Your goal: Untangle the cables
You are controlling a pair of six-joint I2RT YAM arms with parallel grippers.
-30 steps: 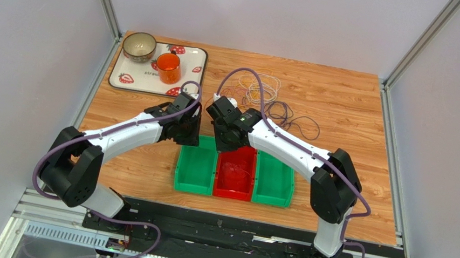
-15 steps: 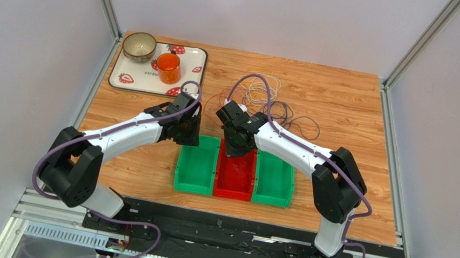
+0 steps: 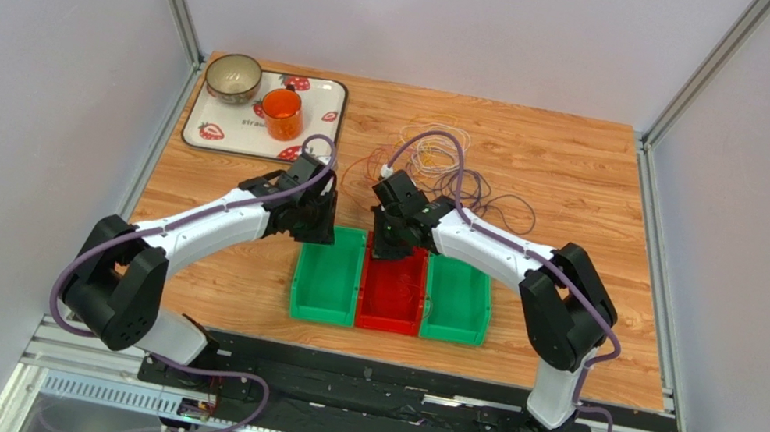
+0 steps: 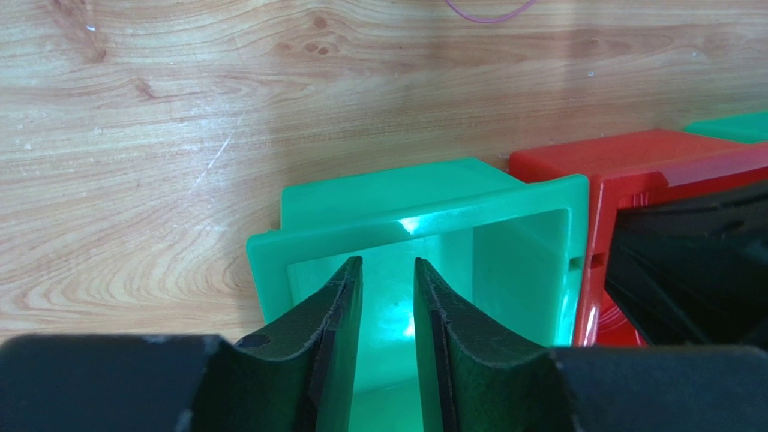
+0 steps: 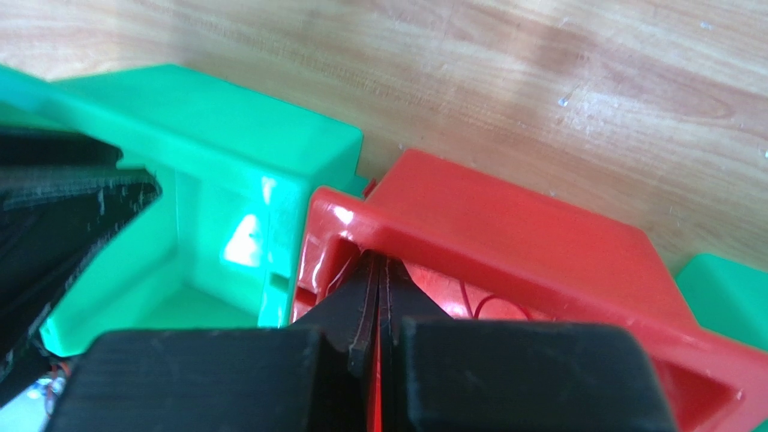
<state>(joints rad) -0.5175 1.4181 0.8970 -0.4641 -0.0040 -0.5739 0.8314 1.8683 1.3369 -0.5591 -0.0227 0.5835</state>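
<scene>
Right hand (image 5: 379, 270): shut tight; I've lowered it over the red bin's (image 3: 386, 327) far end; any strand held, I cannot tell.
Left hand (image 4: 386, 265): part open, empty, over the green bin (image 4: 397, 193) left of the red bin.
Cables: looped on the bench (image 3: 594, 205) behind the red bin; sorting looks barely begun.

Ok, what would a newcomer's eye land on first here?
The bright red bin, flanked by green ones: the right gripper is shut over it, and the left gripper is open over the left green bin. Beyond them the cables lie in a loose tangle on the table, and a strawberry tray sits at its far-left corner.
</scene>
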